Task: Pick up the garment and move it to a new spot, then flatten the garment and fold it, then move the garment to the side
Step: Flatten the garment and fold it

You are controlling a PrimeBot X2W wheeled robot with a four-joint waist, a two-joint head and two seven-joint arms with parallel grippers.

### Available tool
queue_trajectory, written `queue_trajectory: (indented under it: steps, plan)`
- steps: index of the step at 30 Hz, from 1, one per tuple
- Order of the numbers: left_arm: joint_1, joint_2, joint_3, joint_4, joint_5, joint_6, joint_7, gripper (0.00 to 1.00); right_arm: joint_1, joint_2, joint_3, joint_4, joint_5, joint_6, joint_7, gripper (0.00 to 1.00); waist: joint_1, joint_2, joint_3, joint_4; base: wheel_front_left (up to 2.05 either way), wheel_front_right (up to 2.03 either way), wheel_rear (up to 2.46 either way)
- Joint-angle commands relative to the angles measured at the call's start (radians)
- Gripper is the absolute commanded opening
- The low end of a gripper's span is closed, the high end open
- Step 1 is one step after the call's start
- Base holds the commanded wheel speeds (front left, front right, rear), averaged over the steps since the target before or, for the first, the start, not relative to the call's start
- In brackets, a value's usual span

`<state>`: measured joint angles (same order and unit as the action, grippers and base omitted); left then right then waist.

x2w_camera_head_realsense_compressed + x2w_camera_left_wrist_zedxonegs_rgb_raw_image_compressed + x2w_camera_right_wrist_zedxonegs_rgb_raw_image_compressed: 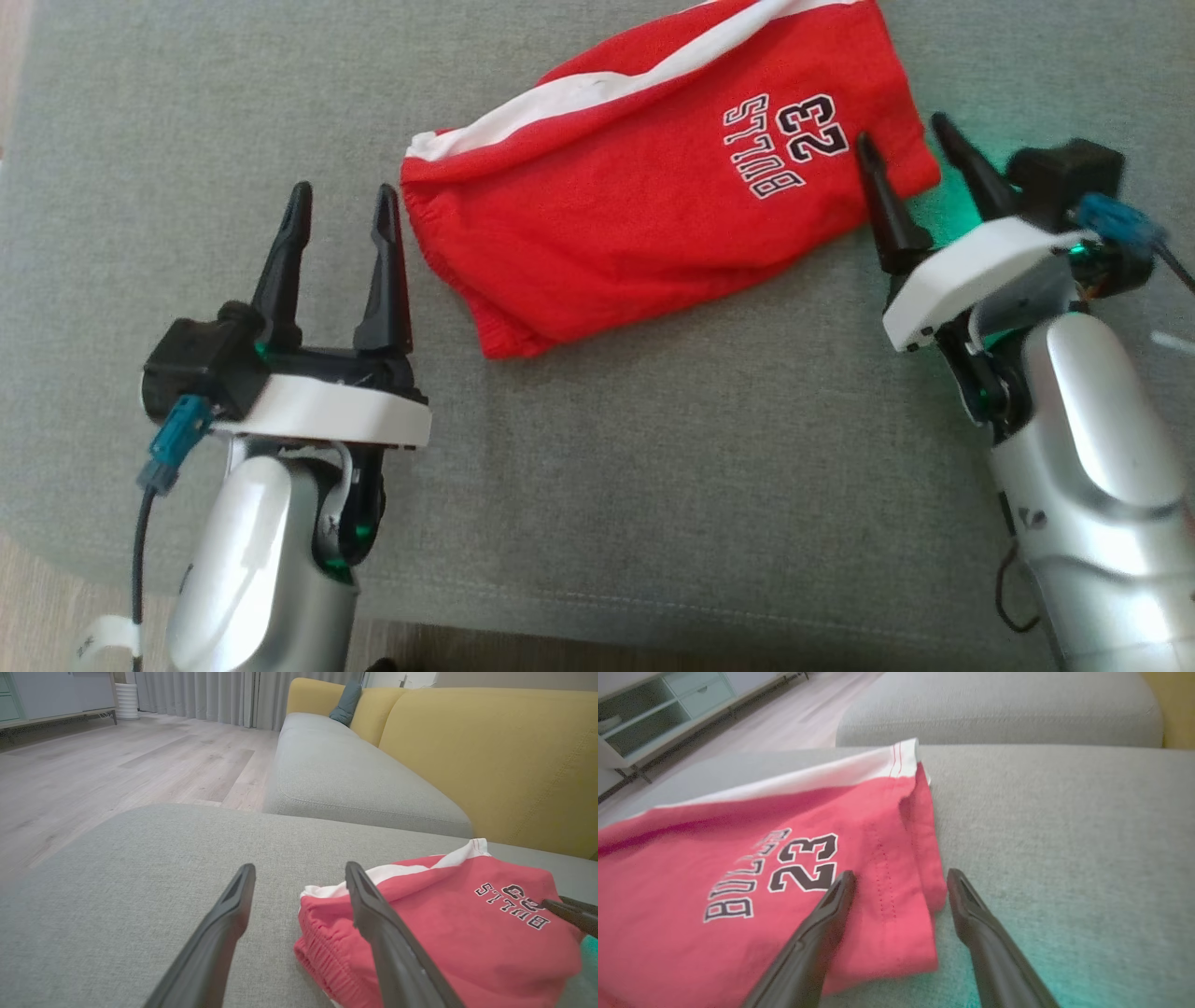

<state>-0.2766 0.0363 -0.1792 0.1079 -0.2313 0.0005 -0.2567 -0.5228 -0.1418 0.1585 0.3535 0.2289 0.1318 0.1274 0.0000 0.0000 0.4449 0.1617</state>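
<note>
Red shorts (pixel 653 187) lie on the grey cushion (pixel 653 467), the left tool (pixel 344 191) spread empty beside them, the right tool (pixel 904 131) equally spread, seemingly astride their corner.

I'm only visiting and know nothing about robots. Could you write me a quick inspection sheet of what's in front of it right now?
Surface: grey seat cushion, woven fabric.
Job's things: red shorts with a white stripe and "BULLS 23" print, lying doubled over on the cushion; nothing holds them.
Clutter: nothing seen.
Grippers: left gripper open, beside the shorts' elastic waistband end; right gripper open, straddling the hem corner at the other end.
Cables: blue connector with a dark cable at the left wrist; second blue connector at the right wrist.
Surroundings: yellow backrest, teal pillow, wooden floor, curtains, cabinet.
</note>
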Motion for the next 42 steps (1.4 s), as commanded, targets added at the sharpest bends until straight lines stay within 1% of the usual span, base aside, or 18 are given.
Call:
queue_trajectory:
  steps: [1,6,12,13,14,15,16,19,22,27,28,35,42]
  plan:
    - [-0.022,0.014,0.028,-0.026,-0.005,0.006,-0.005,1.0,-0.018,0.0,0.024,-0.005,0.002,-0.001,0.018,1.0,0.0,0.0,0.0,0.005,0.0,0.0,0.0]
    - [-0.026,0.014,0.021,-0.026,-0.01,0.011,-0.005,1.0,-0.085,0.013,0.047,0.101,0.009,-0.001,0.135,1.0,0.0,0.0,0.0,0.011,0.0,0.0,0.0]
    - [-0.028,0.014,0.018,-0.026,-0.01,0.013,-0.005,1.0,-0.141,0.035,0.09,0.174,0.06,-0.001,0.24,1.0,0.0,0.0,0.001,0.012,0.0,0.0,0.0]
    - [-0.028,0.014,0.017,-0.027,-0.01,0.013,-0.005,1.0,-0.148,0.039,0.094,0.183,0.068,-0.001,0.251,0.91,0.0,0.0,0.002,0.013,0.0,0.0,0.0]
    - [-0.028,0.014,0.017,-0.026,-0.009,0.013,-0.005,1.0,-0.155,0.042,0.096,0.191,0.074,-0.001,0.257,0.44,0.0,0.0,0.003,0.013,0.0,0.0,0.0]
    - [-0.029,0.014,0.016,-0.026,-0.009,0.013,-0.005,1.0,-0.16,0.044,0.098,0.2,0.078,-0.001,0.265,0.2,0.0,0.0,0.003,0.013,0.0,0.0,0.0]
    - [-0.029,0.014,0.016,-0.026,-0.009,0.013,-0.005,1.0,-0.165,0.047,0.098,0.206,0.085,-0.001,0.268,0.0,0.0,0.0,0.003,0.013,0.0,0.0,0.0]
    - [-0.028,0.014,0.014,-0.026,-0.008,0.014,-0.005,1.0,-0.172,0.053,0.095,0.219,0.1,-0.001,0.262,0.0,0.0,0.0,0.002,0.013,0.0,0.0,0.0]
    - [-0.028,0.014,0.013,-0.024,-0.009,0.014,-0.005,1.0,-0.161,0.058,0.083,0.214,0.122,-0.001,0.234,0.0,0.0,0.0,0.0,0.012,0.0,0.0,0.0]
    - [-0.018,0.014,0.019,-0.026,-0.006,0.019,-0.005,1.0,-0.082,0.064,0.053,0.158,0.153,-0.001,0.163,0.0,0.0,0.0,-0.012,0.001,0.0,0.0,0.0]
    - [-0.018,0.014,0.019,-0.026,-0.006,0.019,-0.005,1.0,-0.082,0.064,0.053,0.158,0.153,-0.001,0.163,0.0,0.0,0.0,-0.012,0.001,0.0,0.0,0.0]
    - [0.006,0.014,0.035,-0.023,0.01,0.017,-0.005,1.0,0.096,0.076,0.019,0.026,0.185,-0.001,0.098,0.0,0.0,0.0,-0.039,-0.045,0.0,0.0,0.0]
    - [0.028,0.014,0.047,-0.018,0.031,0.003,-0.005,1.0,0.273,0.087,-0.048,-0.097,0.189,-0.001,0.059,0.0,0.0,0.0,-0.065,-0.084,0.0,0.0,0.0]
